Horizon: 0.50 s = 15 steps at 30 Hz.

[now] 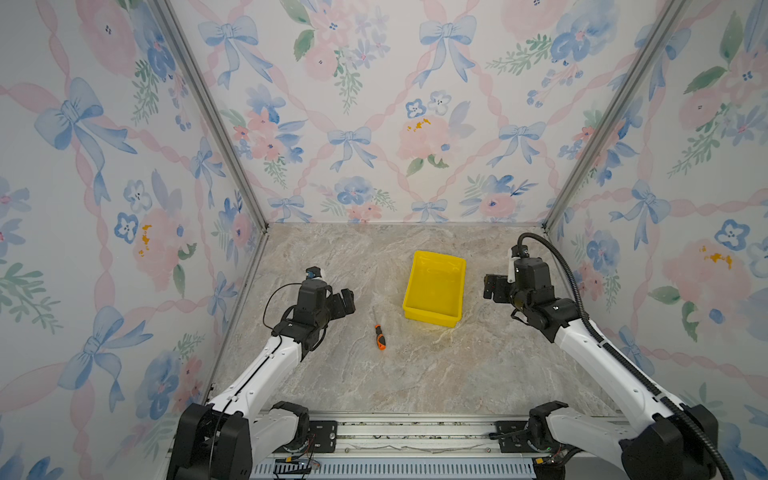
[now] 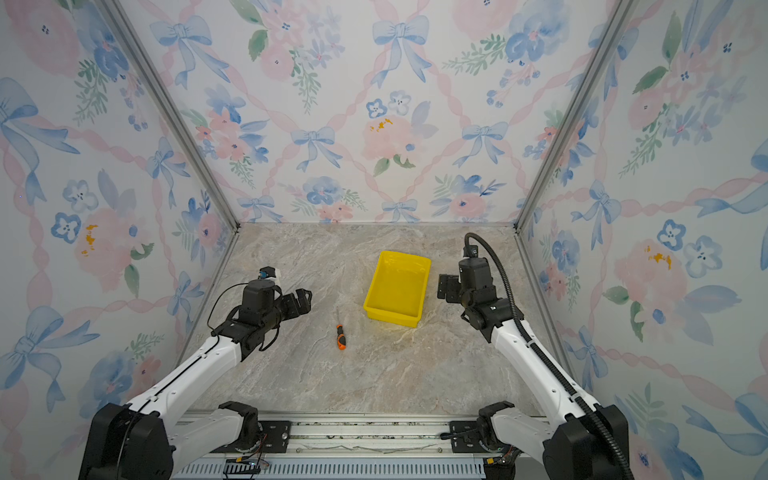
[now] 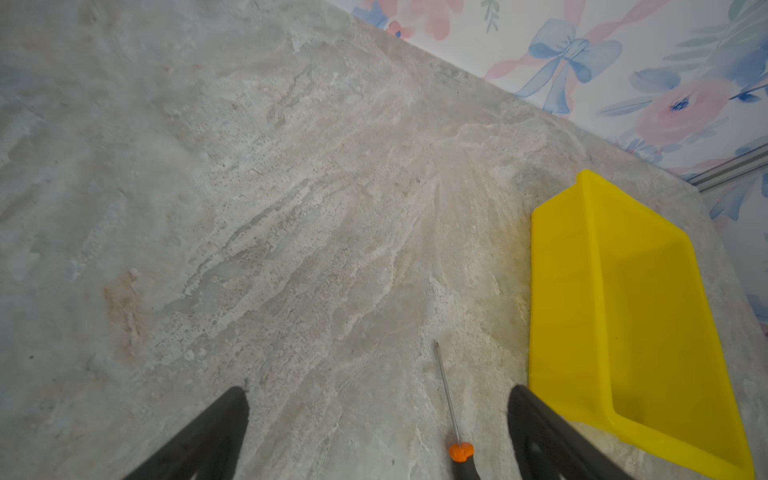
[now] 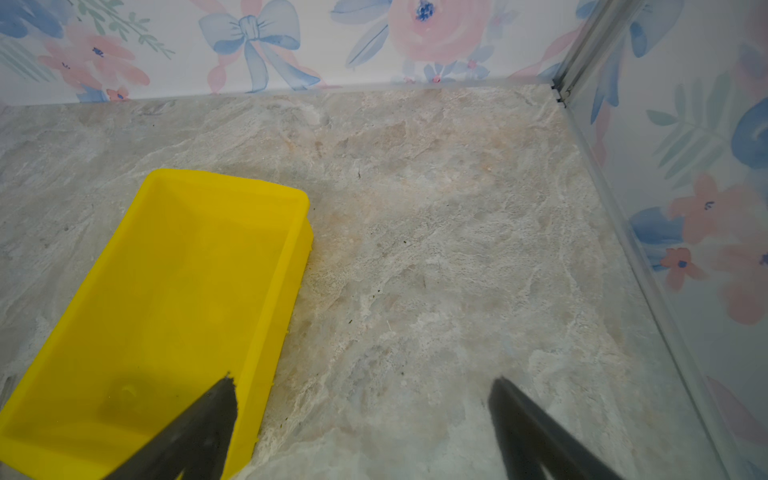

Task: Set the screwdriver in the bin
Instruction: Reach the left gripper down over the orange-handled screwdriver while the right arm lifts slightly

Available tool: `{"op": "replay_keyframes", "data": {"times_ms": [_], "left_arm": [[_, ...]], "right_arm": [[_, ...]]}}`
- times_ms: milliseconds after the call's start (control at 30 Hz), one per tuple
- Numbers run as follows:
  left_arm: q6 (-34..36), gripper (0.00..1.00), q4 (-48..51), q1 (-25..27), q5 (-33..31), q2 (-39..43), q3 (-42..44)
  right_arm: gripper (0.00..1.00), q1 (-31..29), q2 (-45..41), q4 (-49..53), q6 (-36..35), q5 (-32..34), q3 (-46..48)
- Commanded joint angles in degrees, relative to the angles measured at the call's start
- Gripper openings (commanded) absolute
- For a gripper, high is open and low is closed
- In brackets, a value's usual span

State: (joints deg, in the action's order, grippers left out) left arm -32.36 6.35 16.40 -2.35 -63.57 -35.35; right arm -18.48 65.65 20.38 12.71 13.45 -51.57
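The screwdriver (image 1: 379,336) (image 2: 340,336), orange-and-black handle with a thin dark shaft, lies flat on the marble table, shaft pointing toward the back. The yellow bin (image 1: 434,289) (image 2: 398,287) stands empty to its right and a little farther back. My left gripper (image 1: 345,302) (image 2: 302,302) hovers open just left of the screwdriver, holding nothing. In the left wrist view the screwdriver (image 3: 451,409) lies between the spread fingers, near the one beside the bin (image 3: 648,316). My right gripper (image 1: 491,288) (image 2: 445,287) stands open and empty beside the bin's right wall (image 4: 286,291).
The marble table (image 1: 415,374) is boxed in by floral walls at the back and both sides, with aluminium corner posts (image 1: 557,220). A metal rail (image 1: 415,432) carrying both arm bases runs along the front edge. A black cable hose (image 1: 569,282) loops over the right arm.
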Motion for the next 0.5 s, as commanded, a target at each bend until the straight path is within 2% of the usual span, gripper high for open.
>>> {"op": "replay_keyframes", "data": {"times_ms": [0,233,467], "left_arm": [[-5.48,0.98,6.20,4.58,-2.98,-1.74,-2.79],[-11.68,0.98,11.23,12.92,-5.63,-6.60,-4.89],[-12.80,0.96,12.49,17.63,-4.72,-13.03,-6.39]], "right_arm": [[0.97,-2.00,1.47,3.33,0.65,-2.42,0.76],[0.97,-2.81,3.60,5.58,0.74,-4.39,-0.34],[0.97,-2.87,3.46,5.47,0.42,-4.54,-2.49]]}}
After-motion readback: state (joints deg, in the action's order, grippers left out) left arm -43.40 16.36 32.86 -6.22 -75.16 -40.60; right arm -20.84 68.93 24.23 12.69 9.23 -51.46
